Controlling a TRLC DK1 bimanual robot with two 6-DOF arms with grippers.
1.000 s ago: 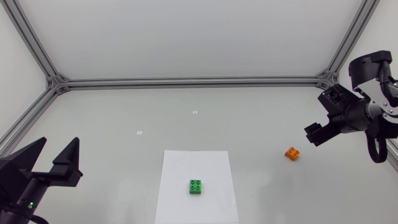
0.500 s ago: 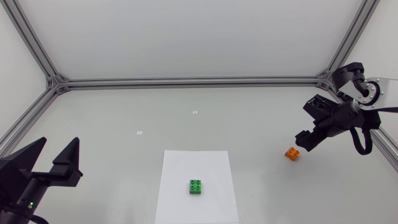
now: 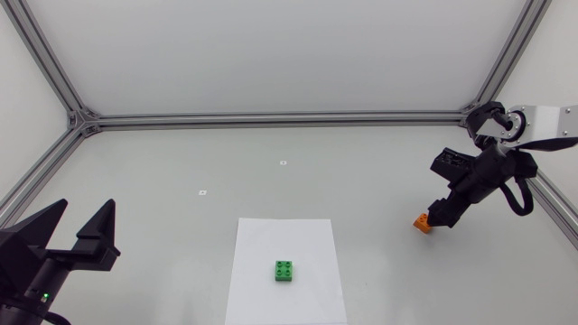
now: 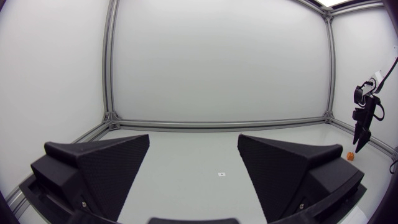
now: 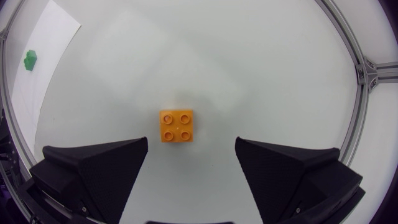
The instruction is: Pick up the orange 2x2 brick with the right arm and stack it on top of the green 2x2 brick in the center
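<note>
Above orange brick [image 5: 176,126], right hand [image 5: 191,150] wide open

Left gripper [image 3: 88,212] and right gripper [image 3: 437,217], jaws apart.

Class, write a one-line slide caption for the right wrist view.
Open right pincer hovers over the orange brick; the green brick sits on white paper farther off.

Right gripper [image 5: 191,148] fingers spread wide, nothing held. Orange brick [image 5: 176,126] sits studs-up on the table [image 5: 261,68] just ahead of the gap, touching neither finger. Green brick [image 5: 29,60] is well apart on a white paper sheet [image 5: 53,34].
</note>
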